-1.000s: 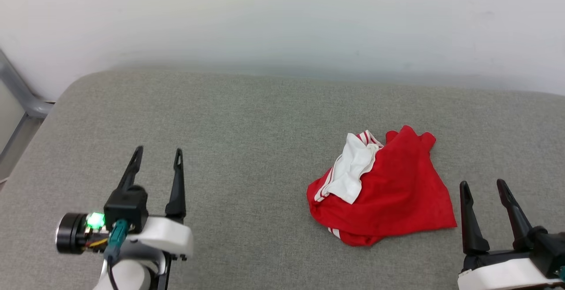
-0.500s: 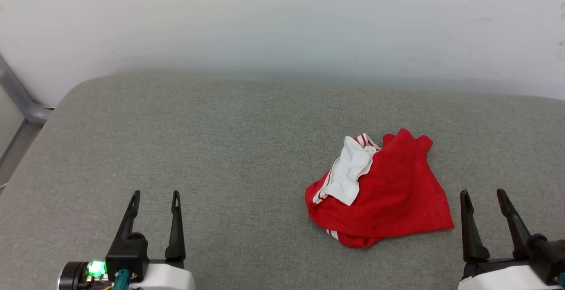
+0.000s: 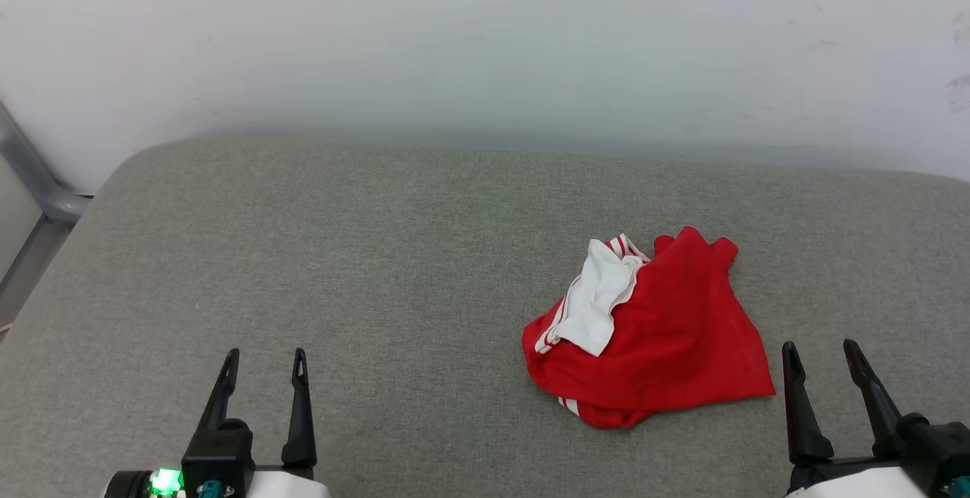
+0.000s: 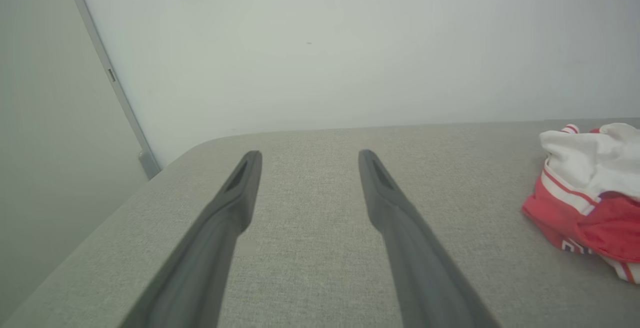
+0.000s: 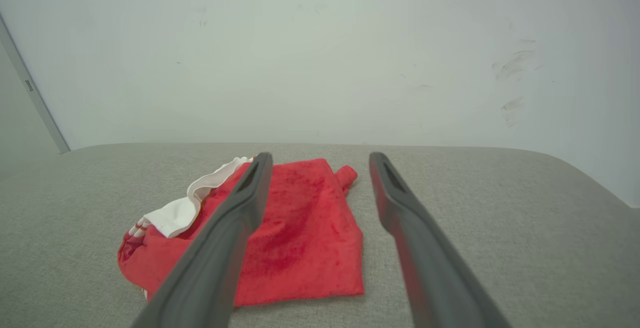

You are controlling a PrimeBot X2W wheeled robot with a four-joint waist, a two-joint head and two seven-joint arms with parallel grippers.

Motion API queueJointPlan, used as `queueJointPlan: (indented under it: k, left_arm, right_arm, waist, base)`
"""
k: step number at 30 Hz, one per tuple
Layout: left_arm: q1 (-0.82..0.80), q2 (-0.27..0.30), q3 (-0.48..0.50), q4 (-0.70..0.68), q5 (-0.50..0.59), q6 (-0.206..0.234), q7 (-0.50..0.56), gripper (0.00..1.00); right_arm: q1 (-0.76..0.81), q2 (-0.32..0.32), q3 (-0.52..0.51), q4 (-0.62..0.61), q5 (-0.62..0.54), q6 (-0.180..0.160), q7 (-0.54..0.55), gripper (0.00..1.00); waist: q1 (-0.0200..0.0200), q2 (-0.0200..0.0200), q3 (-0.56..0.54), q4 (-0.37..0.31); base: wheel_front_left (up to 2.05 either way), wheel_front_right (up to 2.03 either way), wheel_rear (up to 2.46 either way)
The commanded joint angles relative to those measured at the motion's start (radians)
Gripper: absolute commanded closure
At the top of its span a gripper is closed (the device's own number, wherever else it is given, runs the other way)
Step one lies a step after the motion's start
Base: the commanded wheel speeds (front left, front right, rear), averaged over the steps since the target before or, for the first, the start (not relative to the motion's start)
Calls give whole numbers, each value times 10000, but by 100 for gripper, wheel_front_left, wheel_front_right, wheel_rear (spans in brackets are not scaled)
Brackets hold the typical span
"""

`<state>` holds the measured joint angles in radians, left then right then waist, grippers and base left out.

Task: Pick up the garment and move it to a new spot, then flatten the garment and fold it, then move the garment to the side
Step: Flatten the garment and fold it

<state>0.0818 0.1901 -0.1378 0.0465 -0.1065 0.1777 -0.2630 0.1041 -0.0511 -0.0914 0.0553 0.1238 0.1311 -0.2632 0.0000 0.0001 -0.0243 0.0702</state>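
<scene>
Fingers (image 4: 235, 203) of the left gripper (image 3: 264, 356): spread fully apart, nothing between them, tips pointing toward the wall (image 3: 485, 43). They stand over bare grey cushion (image 3: 379, 255) at the near left, well apart from the garment (image 3: 667, 339).

Fingers (image 5: 242, 208) of the right gripper (image 3: 819, 346): likewise spread wide and holding nothing. They stand at the near right, just beside the garment's near right corner. No contact with the cloth is seen. In the right wrist view one finger crosses in front of the red cloth, and the other lies over bare cushion to its side.

Garment: lies crumpled in a loose heap on the cushion, right of centre, nearer the right gripper than the left. The red body is uppermost and spreads toward the right. A white sleeve (image 3: 599, 301) with red-and-white striped trim is bunched on top at the heap's left side. A further strip of striped trim shows at the near lower edge.

Surroundings: the pale wall rises directly behind the cushion, with a grey metal post (image 3: 30, 172) at the far left.
</scene>
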Motion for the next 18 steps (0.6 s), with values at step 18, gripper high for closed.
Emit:
queueJointPlan:
  k: [18]
  left_arm:
    - [262, -511, 500, 192, 737, -696, -26, 0]
  right_arm:
    - [64, 17, 17, 60, -26, -7, -22, 0]
  waist:
    - [0, -1, -139, -3]
  base:
    - [0, 0, 0]
